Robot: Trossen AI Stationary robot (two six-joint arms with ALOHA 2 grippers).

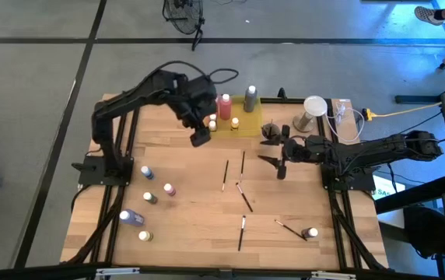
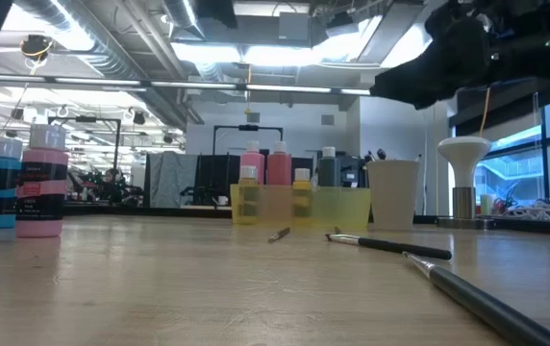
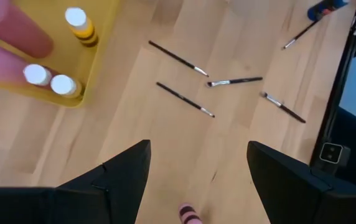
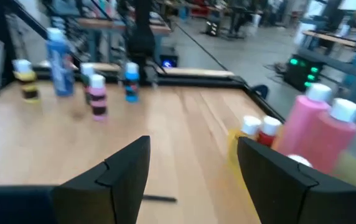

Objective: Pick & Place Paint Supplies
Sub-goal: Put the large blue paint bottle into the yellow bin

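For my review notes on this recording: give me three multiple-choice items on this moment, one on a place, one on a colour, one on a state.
1. Where does the yellow tray stand?
A. At the table's far edge
B. At the near left corner
C. On the floor

2. What colour are the two tall bottles in the tray?
A. Green
B. Pink
C. Black

3. What does the left pincer hold?
A. A paintbrush
B. A bottle
C. Nothing, its jaws are open

Key: 1 A, the high view shows the tray at the far edge, between the arms. 2 B, both views show them pink. 3 C, the left wrist view shows bare wood between the spread fingers.
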